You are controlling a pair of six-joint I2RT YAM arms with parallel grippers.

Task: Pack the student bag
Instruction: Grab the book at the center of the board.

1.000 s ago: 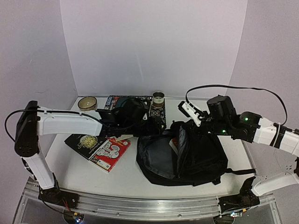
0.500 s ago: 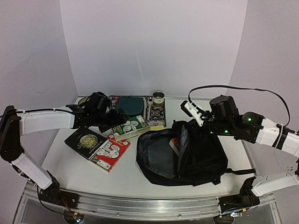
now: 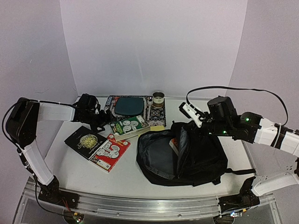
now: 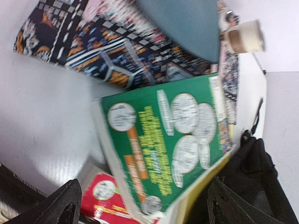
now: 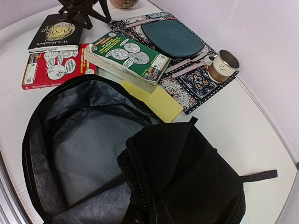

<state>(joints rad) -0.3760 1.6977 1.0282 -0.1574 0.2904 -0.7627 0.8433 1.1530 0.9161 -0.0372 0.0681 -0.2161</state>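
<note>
Black student bag (image 3: 201,154) (mouth agape) right of wide-apart left gripper (image 3: 103,122), by closed right gripper (image 3: 200,123).

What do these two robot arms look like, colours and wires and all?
Both the left arm and the right arm have smooth white tubular shells with chunky black joints. The left jaws are dark and tapered. A thin black cable loops above the right one, which also shows small green lights.

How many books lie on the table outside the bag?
3: black book at far left, red book beside it, green book by the open student bag. A yellow item beneath it may be another.
</note>
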